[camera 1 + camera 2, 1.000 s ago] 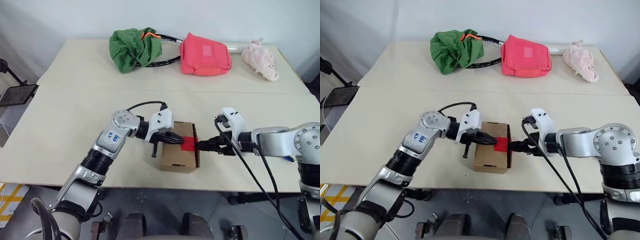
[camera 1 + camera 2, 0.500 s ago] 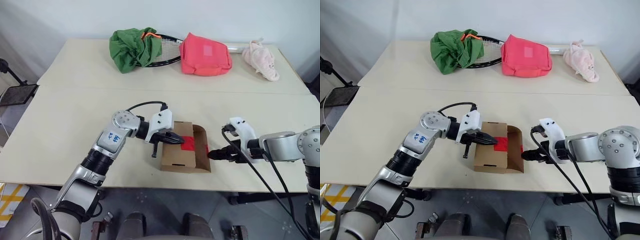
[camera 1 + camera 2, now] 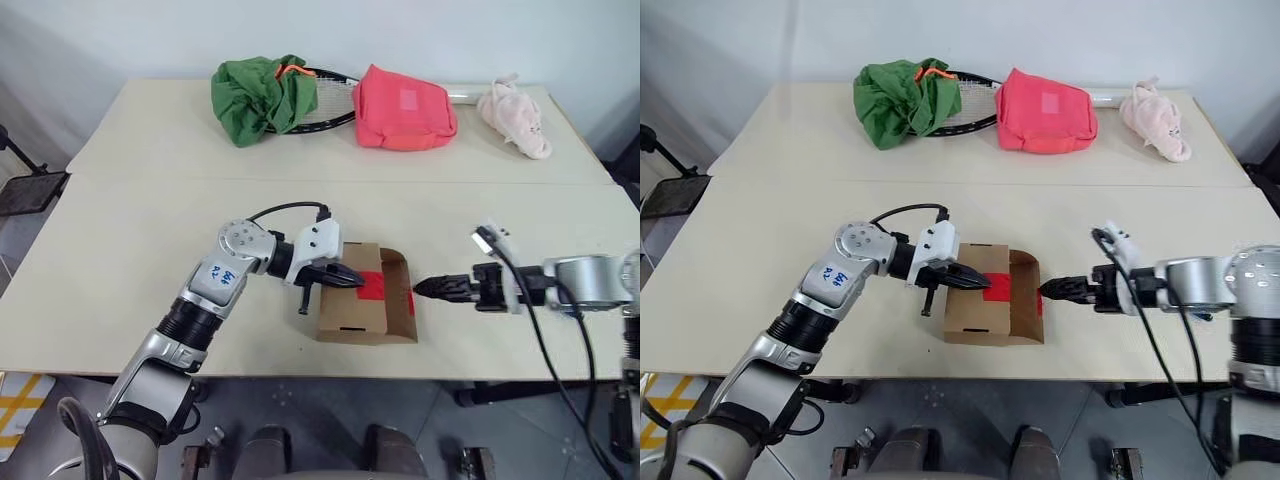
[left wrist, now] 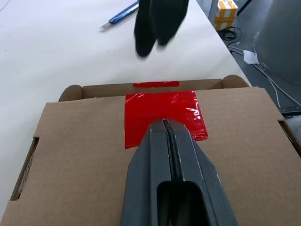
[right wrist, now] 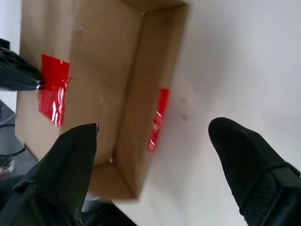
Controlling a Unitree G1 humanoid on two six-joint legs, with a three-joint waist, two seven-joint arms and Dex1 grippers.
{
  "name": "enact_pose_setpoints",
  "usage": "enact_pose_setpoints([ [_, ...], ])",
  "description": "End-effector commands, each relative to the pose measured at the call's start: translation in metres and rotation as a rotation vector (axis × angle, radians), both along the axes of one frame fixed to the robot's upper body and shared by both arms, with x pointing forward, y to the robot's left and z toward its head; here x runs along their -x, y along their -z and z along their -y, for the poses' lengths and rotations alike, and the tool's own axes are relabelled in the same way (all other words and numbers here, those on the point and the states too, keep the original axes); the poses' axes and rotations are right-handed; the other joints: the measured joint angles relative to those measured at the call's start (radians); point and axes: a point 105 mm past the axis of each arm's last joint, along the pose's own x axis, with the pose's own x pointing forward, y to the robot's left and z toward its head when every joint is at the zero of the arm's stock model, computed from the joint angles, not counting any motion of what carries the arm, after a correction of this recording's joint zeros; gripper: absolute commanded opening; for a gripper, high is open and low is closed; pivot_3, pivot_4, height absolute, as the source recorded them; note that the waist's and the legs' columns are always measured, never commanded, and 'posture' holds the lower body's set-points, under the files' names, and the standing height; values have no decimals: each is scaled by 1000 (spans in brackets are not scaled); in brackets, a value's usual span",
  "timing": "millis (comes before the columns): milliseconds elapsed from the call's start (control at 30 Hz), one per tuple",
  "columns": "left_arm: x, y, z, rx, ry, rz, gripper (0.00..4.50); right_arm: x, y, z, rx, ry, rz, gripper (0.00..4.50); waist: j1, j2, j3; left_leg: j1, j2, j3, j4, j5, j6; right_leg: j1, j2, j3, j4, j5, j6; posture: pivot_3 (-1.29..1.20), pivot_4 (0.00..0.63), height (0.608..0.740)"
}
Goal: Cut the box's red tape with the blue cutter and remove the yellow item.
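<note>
Box flap cut free and swung open; yellow item not yet out.

From the left: the left gripper (image 3: 345, 277), fingers pressed together, rests its tip on the box (image 3: 350, 315) lid at the red tape (image 4: 162, 115), pinning the carton. The right-hand flap (image 3: 400, 297) stands open, a strip of tape on its edge. Just beside it the right gripper (image 3: 432, 287) hovers, fingers spread, holding nothing. The blue cutter (image 4: 123, 13) lies on the table (image 3: 150, 220) beyond. The yellow item is hidden, presumably inside. To do this well: keep the lid pinned, slide the spread fingers level through the opening, and close only once the toy sits between them.
</note>
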Motion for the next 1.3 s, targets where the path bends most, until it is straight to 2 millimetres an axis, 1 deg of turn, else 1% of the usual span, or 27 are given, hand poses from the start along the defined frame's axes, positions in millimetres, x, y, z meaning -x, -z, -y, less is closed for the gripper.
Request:
enact_pose_setpoints([
  [33,3,4,-3,-35,3,-3,0,-4,3,-6,-18,1,-6,4018,2,0,0,0,0,0,0,0,0,0,0,0,0,0,0,0,150,740],
  [167,2,3,-7,-42,-9,0,0,-2,13,-14,-34,-13,-28,4018,1,0,0,0,0,0,0,0,0,0,0,0,0,0,0,0,150,740],
  [367,2,2,-9,-46,-16,0,0,3,24,-13,-49,-3,-50,4018,-2,0,0,1,0,0,0,0,0,0,0,0,1,0,0,0,150,740],
  [433,2,1,-8,-45,-16,-1,0,4,25,-16,-58,-12,-53,4018,-2,0,0,1,0,0,0,0,0,0,0,0,1,0,0,0,150,740],
  [533,3,1,-7,-46,-16,-1,0,7,26,-26,-77,-46,-48,3439,-4,0,0,1,0,0,-1,0,0,0,0,0,1,0,0,0,150,740],
  [700,3,1,-6,-46,-14,-1,0,8,30,-32,-74,-59,-50,1769,-7,0,0,1,0,0,-1,0,0,0,0,0,1,0,0,0,150,740],
  [967,4,2,-5,-46,-14,-2,0,8,28,-44,-96,-85,-41,1769,-15,0,0,1,0,0,-1,0,0,0,0,0,1,0,0,0,150,740],
  [1067,5,3,-6,-45,-14,-3,0,8,29,-45,-93,-88,-39,1175,-22,0,0,1,0,0,-1,0,0,0,0,0,2,0,0,0,150,740],
  [1100,5,3,-6,-45,-17,-2,0,8,28,-45,-91,-88,-38,902,-23,0,0,1,0,0,-1,0,0,0,0,0,2,0,0,0,150,740],
  [1167,2,2,-10,-42,-38,2,0,6,25,-42,-82,-83,-23,201,-23,0,0,1,0,0,-1,0,0,0,0,0,2,0,0,0,150,740],
  [1200,1,2,-13,-42,-50,3,0,5,21,-41,-80,-83,-10,20,-23,0,0,1,0,0,-2,0,0,0,0,0,2,0,0,0,150,740],
  [1300,-5,2,-23,-44,-94,8,0,2,10,-35,-68,-75,24,20,-22,0,0,1,0,0,-1,0,0,0,0,0,1,0,0,0,150,740],
])
